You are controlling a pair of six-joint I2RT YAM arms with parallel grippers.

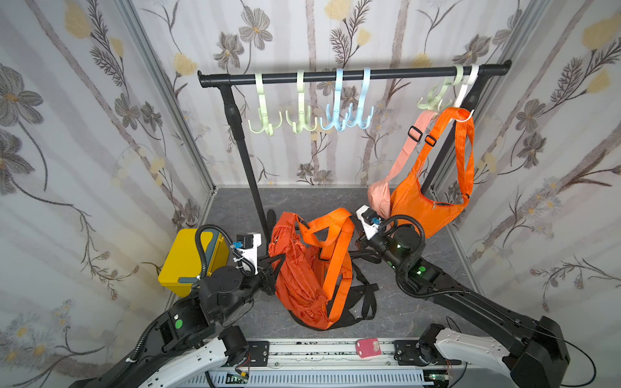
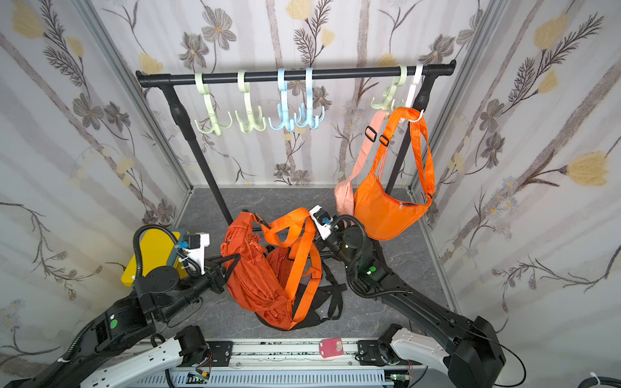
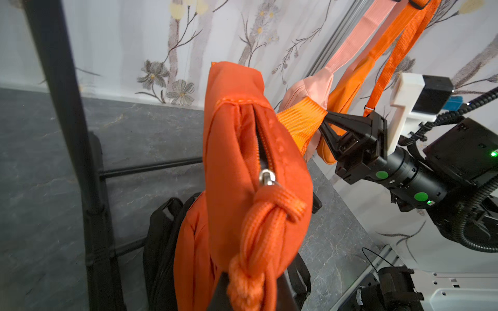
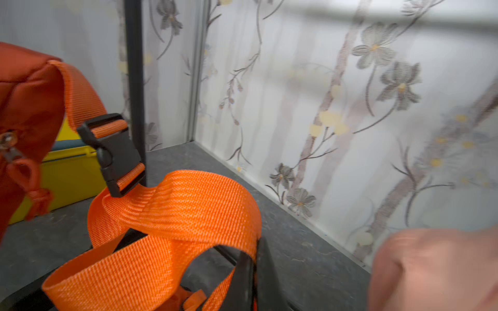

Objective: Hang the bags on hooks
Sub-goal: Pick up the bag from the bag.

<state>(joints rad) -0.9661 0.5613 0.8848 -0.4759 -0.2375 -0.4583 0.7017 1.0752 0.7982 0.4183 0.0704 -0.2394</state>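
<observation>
One rust-orange bag [image 1: 302,268] is held up over another on the grey floor [image 1: 420,302], centre stage in front of the rail [image 1: 386,72]. The left gripper [image 1: 274,263] is pinched tight on its end, and the right gripper [image 3: 324,118] is clamped on its bright strap [image 1: 336,248]. Up top there are six hooks: three green hooks [image 1: 265,121], two blue hooks [image 1: 334,119], one white hook [image 1: 465,90]. Two more bags hang at the right end, one orange bag [image 1: 420,208] and one pink bag [image 1: 378,198]. One yellow box [image 1: 184,258] sits on the left.

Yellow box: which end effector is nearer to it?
Left. The left end effector grips the bag beside the box; the right end effector clamps the strap across the bag from it.
</observation>
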